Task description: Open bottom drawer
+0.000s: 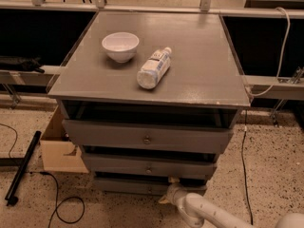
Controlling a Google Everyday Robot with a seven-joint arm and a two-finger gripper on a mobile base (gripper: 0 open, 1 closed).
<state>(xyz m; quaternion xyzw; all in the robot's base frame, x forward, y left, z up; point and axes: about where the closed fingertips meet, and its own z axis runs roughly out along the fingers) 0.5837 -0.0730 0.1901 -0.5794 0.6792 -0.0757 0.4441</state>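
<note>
The bottom drawer [126, 185] is the lowest and narrowest of three grey fronts in the cabinet, just above the floor. Its front shows only a dark gap above it, about as far out as the drawers above. My gripper [167, 190] comes in from the lower right on a white arm [209, 215]. It sits right at the drawer front, near its middle and slightly to the right. The gripper is open: one tan fingertip [173, 179] points up at the drawer's top edge and the other lies lower left. The knob is not clearly visible beside the fingers.
A white bowl [120, 46] and a plastic bottle [154, 68] lying on its side rest on the cabinet top [199, 56]. The middle drawer [148, 167] and top drawer [147, 137] stack above. A cardboard box [59, 148], a black bar [21, 167] and cables lie on the floor at left.
</note>
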